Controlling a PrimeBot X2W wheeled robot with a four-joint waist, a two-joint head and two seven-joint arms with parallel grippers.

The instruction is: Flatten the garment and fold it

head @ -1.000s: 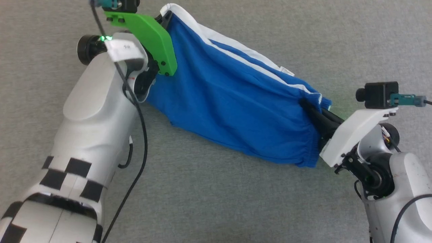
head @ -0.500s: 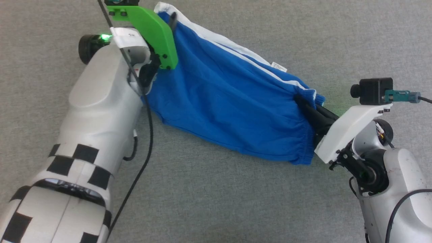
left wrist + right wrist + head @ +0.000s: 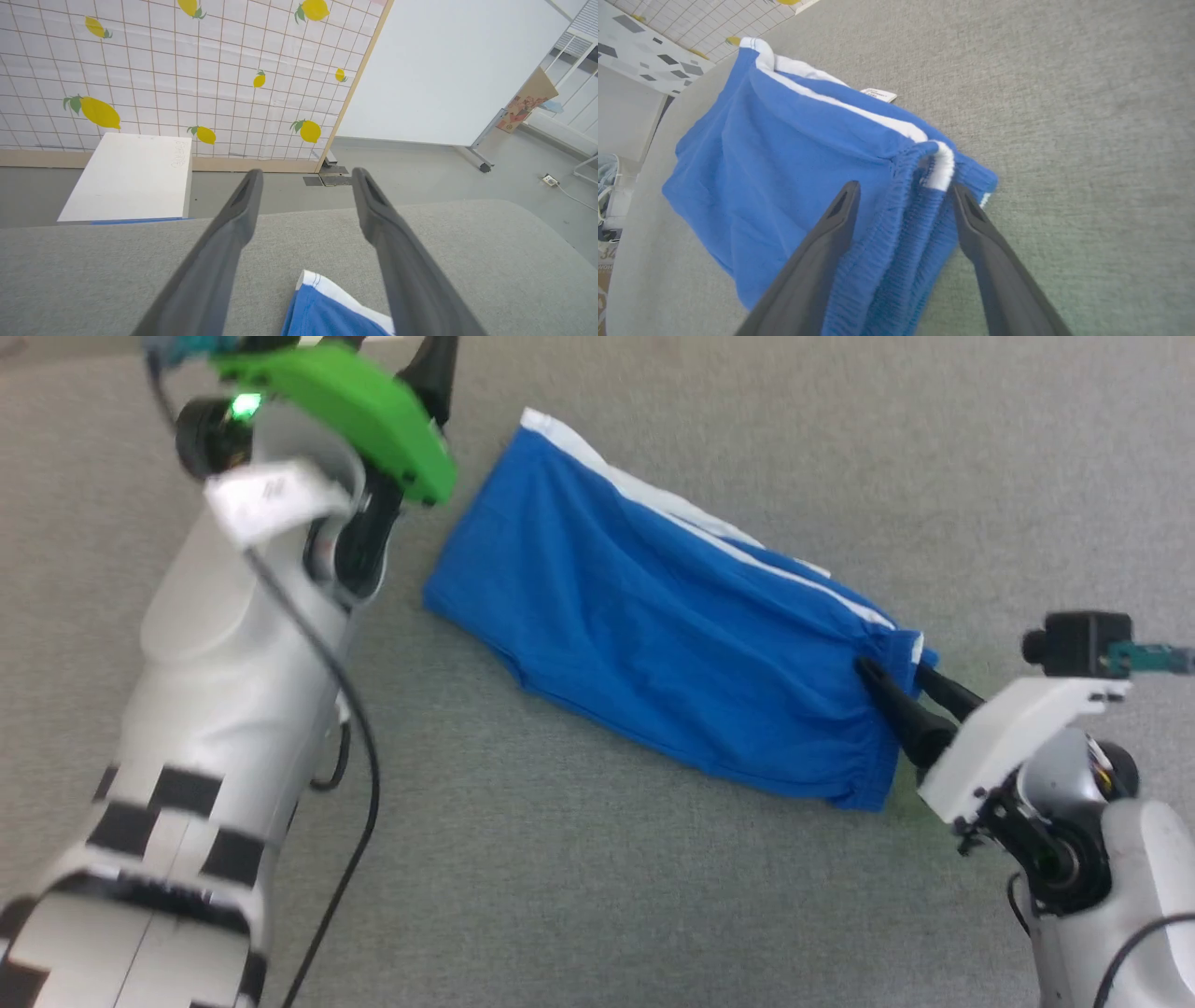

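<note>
Now the shorts (image 3: 672, 644) lie slack on the grey surface (image 3: 560, 896), well forward of the robot and between its two arms. In the head view their long axis runs on a diagonal from upper left to lower right. The leg hems point to the upper left, toward the left arm, and the gathered waistband (image 3: 896, 219) points to the lower right, toward the right arm. The white side stripe (image 3: 709, 527) follows the far long edge, and a small label (image 3: 878, 94) pokes out beyond it. The left gripper (image 3: 306, 175) is spread wide and holds nothing. It hangs in the air above and just short of the white-edged hem corner, which shows low between its fingers in the left wrist view. The right gripper (image 3: 892, 668) is also spread wide, its grip let go. Its fingers lie low on either side of the bunched waistband end, and whether they touch the cloth I cannot tell. A second ago both grippers were pinched on the shorts, the left at the hem corner and the right at the waistband, with the cloth pulled taut between them. Since then both have let go, the left has lifted clear of the hem, and the cloth has settled flatter. The head view itself has shifted as well.
</note>
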